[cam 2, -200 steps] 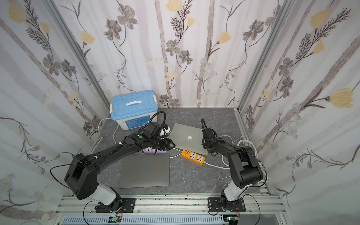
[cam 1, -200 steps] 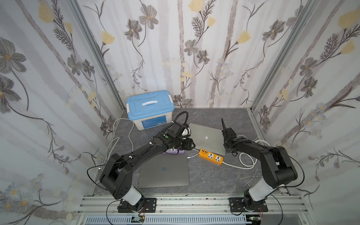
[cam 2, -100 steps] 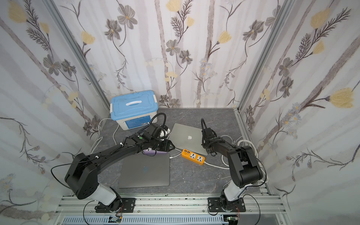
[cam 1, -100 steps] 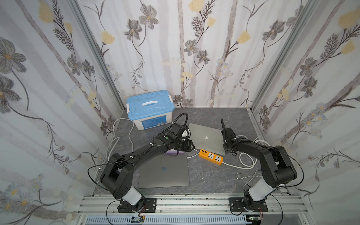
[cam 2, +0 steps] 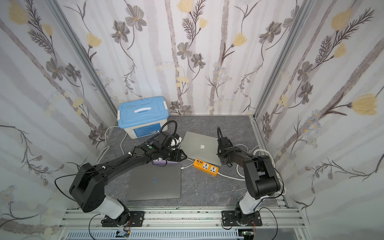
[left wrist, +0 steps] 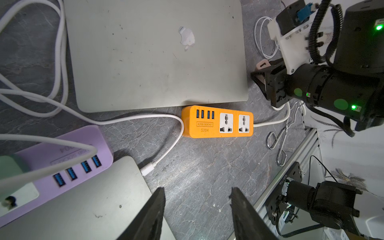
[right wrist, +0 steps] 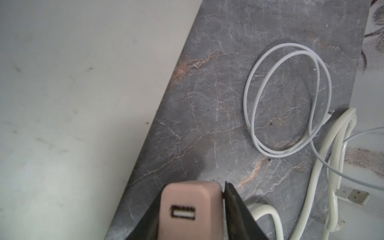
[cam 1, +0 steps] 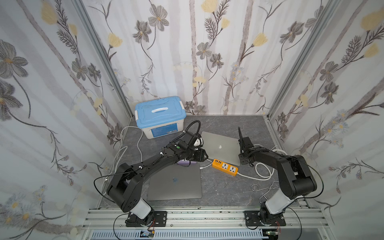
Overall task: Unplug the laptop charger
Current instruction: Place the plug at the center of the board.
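The laptop charger is a pink block with a USB port. It sits between the fingers of my right gripper, which is opening low over the table. In the left wrist view the charger peeks out past the right gripper beside the silver laptop. In both top views the right gripper hangs at that laptop's right edge. My left gripper is open and empty above the table, near the orange power strip, whose sockets are empty.
A purple power strip lies by a dark grey laptop, and a loose white cable plug lies at that laptop's corner. A coiled white cable lies on the right, with metal tongs nearer the front. A blue-lidded box stands back left.
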Robot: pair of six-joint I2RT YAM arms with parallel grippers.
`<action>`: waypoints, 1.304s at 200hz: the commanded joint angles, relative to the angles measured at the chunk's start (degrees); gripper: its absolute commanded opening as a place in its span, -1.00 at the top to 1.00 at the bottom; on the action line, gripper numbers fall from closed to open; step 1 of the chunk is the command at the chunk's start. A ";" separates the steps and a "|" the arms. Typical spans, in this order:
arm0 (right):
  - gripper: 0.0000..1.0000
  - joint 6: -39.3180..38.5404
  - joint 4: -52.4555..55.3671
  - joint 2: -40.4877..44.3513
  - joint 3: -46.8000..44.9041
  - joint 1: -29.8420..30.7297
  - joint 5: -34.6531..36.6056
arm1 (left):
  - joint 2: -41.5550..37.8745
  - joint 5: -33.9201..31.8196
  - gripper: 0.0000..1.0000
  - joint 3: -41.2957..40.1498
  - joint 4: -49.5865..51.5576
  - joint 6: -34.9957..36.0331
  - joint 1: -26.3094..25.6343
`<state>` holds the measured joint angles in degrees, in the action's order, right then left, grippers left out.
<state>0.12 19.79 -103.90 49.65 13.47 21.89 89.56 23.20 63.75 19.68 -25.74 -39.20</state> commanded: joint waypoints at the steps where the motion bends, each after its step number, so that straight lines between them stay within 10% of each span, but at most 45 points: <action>1: 0.15 0.53 -1.03 0.09 0.26 -0.13 -2.32 | 0.46 0.52 -0.08 -0.16 -1.42 -0.12 0.09; 167: 0.26 0.32 1.66 2.31 -0.02 0.44 11.63 | 2.26 1.74 -0.08 -0.20 -2.82 -0.64 0.09; 261: 0.18 2.00 1.92 -0.76 2.48 3.72 8.18 | 2.29 1.94 -0.08 -0.90 -3.36 -0.67 0.07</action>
<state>0.62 21.52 -104.05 51.57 16.84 30.22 91.98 24.67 63.18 17.67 -26.79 -39.20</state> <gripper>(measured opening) 0.407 0.543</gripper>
